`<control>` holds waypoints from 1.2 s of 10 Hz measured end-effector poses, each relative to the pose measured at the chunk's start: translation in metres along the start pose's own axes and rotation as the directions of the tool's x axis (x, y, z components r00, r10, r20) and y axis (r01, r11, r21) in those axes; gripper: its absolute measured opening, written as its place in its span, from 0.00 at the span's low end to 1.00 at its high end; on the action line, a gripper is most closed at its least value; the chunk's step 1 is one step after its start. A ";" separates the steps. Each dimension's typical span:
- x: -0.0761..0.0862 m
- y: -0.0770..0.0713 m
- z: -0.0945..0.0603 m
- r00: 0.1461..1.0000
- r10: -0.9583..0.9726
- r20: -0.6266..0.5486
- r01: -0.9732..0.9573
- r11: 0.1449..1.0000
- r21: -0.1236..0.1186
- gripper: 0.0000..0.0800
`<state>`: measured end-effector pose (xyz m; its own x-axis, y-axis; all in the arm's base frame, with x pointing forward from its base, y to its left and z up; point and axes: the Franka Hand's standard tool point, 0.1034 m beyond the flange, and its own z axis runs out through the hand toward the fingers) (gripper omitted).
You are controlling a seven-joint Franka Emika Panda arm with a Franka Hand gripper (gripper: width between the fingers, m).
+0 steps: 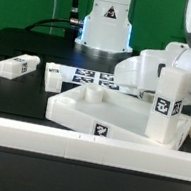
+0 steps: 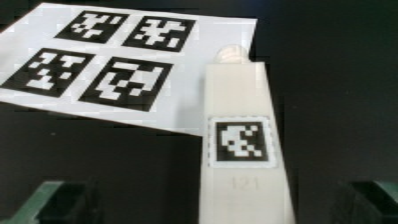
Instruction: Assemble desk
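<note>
Black table (image 1: 17, 41) | leg (image 1: 166, 104) upright in desk top (image 1: 71, 109), perhaps seated | gripper (image 2: 210, 200) spread

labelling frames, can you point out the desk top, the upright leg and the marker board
desk top (image 1: 74, 117): exterior view, front wall of its rim
upright leg (image 1: 164, 106): exterior view, on its tag
marker board (image 2: 111, 58): wrist view, white gap between its four tags
</note>
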<state>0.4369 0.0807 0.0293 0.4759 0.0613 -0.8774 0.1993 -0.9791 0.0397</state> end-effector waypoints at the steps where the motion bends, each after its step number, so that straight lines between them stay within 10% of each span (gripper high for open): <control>1: 0.004 -0.001 -0.002 1.000 0.004 -0.019 -0.004 1.000 -0.001 0.81; 9: 0.017 -0.004 0.002 0.999 0.019 -0.044 -0.019 1.000 -0.004 0.81; 12: 0.017 -0.004 0.003 0.999 0.022 -0.042 -0.023 1.000 -0.004 0.53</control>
<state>0.4418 0.0855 0.0129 0.5159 0.0475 -0.8553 0.1923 -0.9794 0.0616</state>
